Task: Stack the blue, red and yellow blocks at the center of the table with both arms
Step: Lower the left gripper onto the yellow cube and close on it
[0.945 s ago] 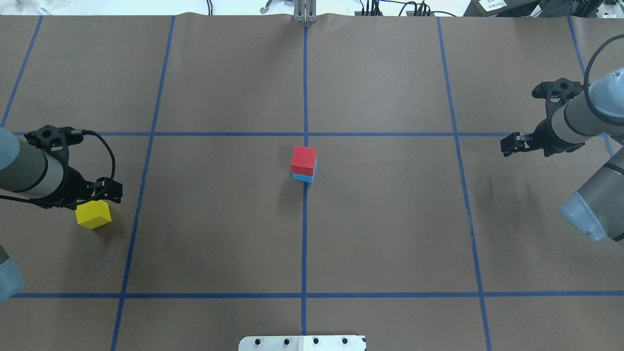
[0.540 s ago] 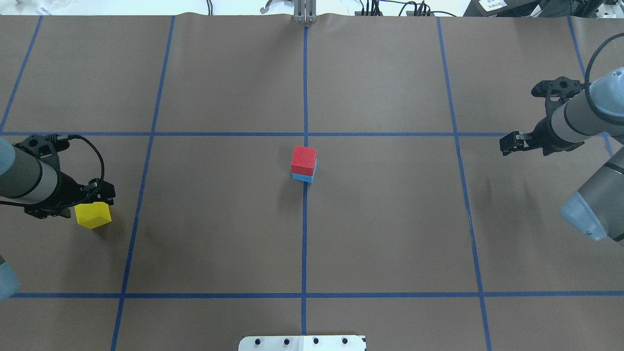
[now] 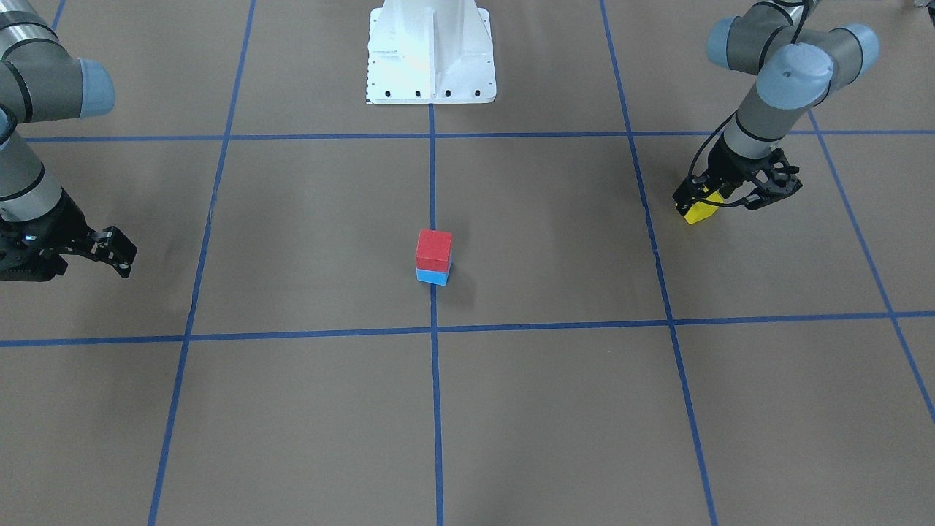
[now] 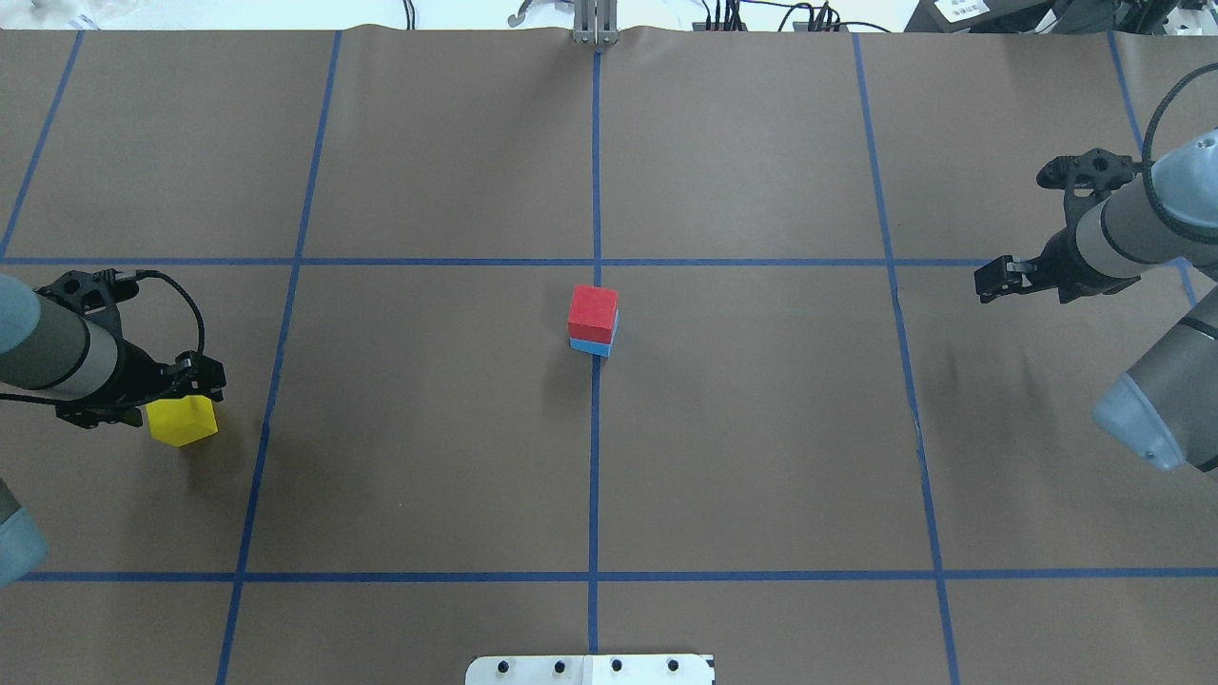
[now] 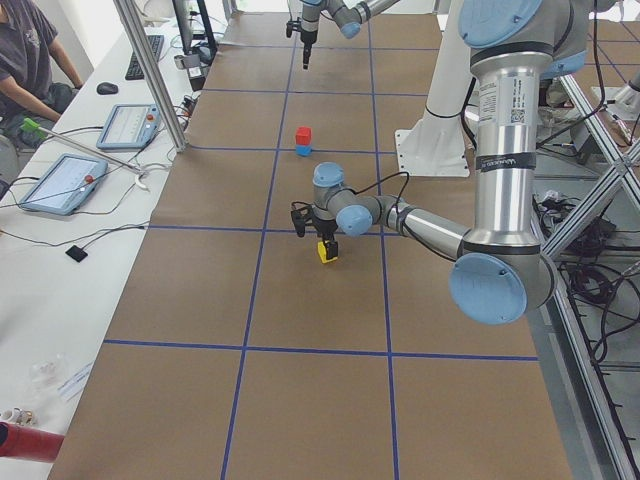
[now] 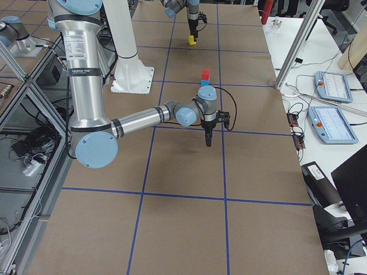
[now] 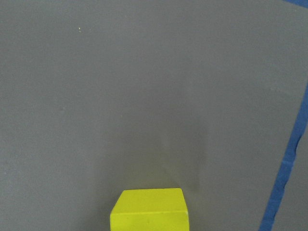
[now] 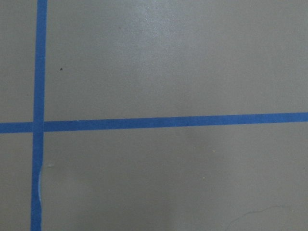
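A red block sits on a blue block at the table's center, also seen in the front-facing view. A yellow block lies on the table at the far left, at the right in the front-facing view. My left gripper is open and low over the yellow block, fingers beside it. The left wrist view shows the yellow block at its bottom edge and no fingers. My right gripper is open, empty, and hangs above the table at the far right.
Blue tape lines divide the brown table into a grid. The robot's white base plate stands at the near edge. An operator and tablets are beyond the far side.
My left gripper has moved left and down, closer onto the yellow block. The yellow block, the stack and the right arm have stayed put.
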`<state>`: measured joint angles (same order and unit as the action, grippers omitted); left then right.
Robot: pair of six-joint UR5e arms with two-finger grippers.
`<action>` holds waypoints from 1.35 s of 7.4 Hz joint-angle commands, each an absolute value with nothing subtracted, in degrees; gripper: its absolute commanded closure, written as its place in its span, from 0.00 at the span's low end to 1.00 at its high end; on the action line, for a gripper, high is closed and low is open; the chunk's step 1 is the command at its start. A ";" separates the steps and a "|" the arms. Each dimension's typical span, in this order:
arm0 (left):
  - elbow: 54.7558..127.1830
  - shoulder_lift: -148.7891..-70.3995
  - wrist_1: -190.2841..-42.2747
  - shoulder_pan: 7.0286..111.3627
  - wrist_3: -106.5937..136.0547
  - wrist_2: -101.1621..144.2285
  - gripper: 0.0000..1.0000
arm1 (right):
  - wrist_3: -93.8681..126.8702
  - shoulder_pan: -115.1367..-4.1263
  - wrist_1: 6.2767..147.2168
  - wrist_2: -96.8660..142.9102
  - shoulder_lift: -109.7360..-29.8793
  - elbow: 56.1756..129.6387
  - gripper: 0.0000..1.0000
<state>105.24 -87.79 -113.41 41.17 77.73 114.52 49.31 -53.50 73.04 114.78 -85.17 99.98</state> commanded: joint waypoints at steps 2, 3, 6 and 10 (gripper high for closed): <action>102.31 -87.89 -116.00 40.96 77.70 114.61 0.03 | 49.31 -53.44 73.04 114.79 -85.17 100.11 0.00; 102.22 -87.98 -116.19 40.96 77.70 117.05 0.10 | 49.31 -53.44 73.04 114.79 -85.17 100.28 0.00; 102.57 -89.12 -115.31 41.13 78.75 124.50 1.00 | 49.39 -53.52 73.04 114.79 -85.17 100.37 0.00; 105.20 -107.23 -102.75 47.20 78.58 132.45 1.00 | 49.39 -53.53 73.04 114.79 -85.17 100.81 0.00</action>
